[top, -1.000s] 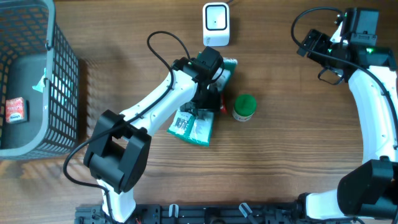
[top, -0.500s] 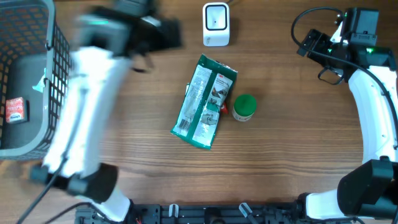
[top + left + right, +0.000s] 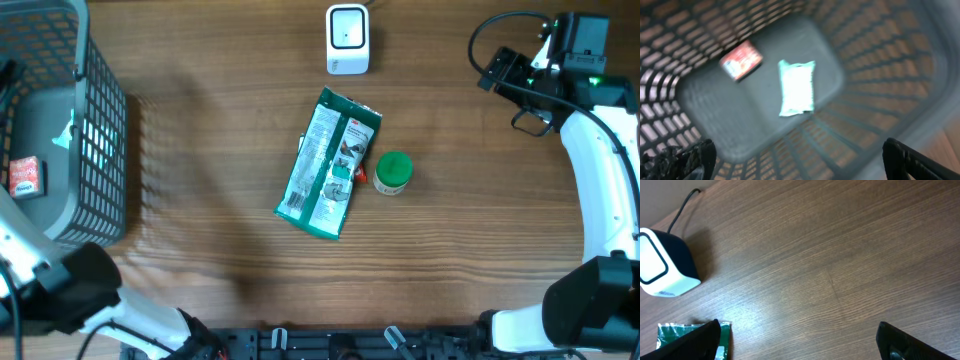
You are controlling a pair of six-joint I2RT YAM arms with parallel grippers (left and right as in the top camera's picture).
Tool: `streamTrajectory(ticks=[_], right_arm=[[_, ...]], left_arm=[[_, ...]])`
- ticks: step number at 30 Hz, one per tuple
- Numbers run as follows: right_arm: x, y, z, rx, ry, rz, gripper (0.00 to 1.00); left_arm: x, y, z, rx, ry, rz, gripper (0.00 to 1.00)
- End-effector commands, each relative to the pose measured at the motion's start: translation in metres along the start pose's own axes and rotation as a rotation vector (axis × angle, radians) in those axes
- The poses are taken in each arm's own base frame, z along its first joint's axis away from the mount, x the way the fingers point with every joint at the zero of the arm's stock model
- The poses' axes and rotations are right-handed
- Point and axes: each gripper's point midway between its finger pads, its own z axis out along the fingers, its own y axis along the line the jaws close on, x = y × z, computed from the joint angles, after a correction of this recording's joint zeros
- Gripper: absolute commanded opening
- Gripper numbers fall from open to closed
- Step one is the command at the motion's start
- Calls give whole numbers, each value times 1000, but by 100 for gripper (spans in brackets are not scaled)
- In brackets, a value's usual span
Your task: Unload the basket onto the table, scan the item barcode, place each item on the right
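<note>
A brown wood-grain bench point(image 3: 200, 220) carries everything here. Near its middle lies the green packet point(image 3: 330, 165), flat and slightly askew, printed side up (the print is too small to read). Just beside its right edge stands a small jar with a green lid point(image 3: 393, 172), close enough that I cannot tell if they touch. The white scanner point(image 3: 347, 38) sits at the far edge of the bench, apart from the packet's top end, its cable trailing off behind.

A dark mesh basket point(image 3: 100, 150) stands at the left edge. The left wrist view looks straight down into it, blurred: a small red pack point(image 3: 741, 60) and a pale teal pouch point(image 3: 797, 87) lie on its grey floor, near each other.

The left tool point(image 3: 799, 162) hangs over the basket with its fingertips spread to the frame's corners and nothing between them. The right tool point(image 3: 800, 342) is likewise spread wide and empty, held above bare wood at the far right, well apart from the packet, with the scanner and the packet's corner at the left of its view.
</note>
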Motion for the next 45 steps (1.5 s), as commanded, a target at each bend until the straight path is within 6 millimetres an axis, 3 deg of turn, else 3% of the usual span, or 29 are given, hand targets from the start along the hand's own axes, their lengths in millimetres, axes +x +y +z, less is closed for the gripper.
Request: streamTrajectory(ticks=[1,7,12,21,25,31,33,37,40,42,45], right_arm=[[-1,-4,3,19,-1,9,100],[-1,-4,3,19,-1,9,100],[-1,-4,3,19,-1,9,100],[-1,-4,3,19,-1,9,100],[-1,-4,3,19,-1,9,100],[-1,-4,3,19,-1,10,100],[-1,-4,3,19,-1,10,100],[-1,-4,3,19,-1,9,100],[-1,-4,3,19,-1,10,100],[-1,-4,3,19,-1,9,100],[-1,-4,3,19,-1,9,100]], left_arm=[[4,8,49,-54,116,-73,100],[8,9,111,-119,198,-66,100],[28,1,150,-145,291,18,100],[56,-8,203,-170,360,67,100],[70,-1,223,-189,380,43,100],[94,10,271,-185,374,42,100],[105,16,288,-182,370,42,95],[118,23,304,-181,369,46,82],[116,22,301,-173,368,79,66],[106,18,291,-152,349,122,50],[74,12,260,-121,282,104,39]])
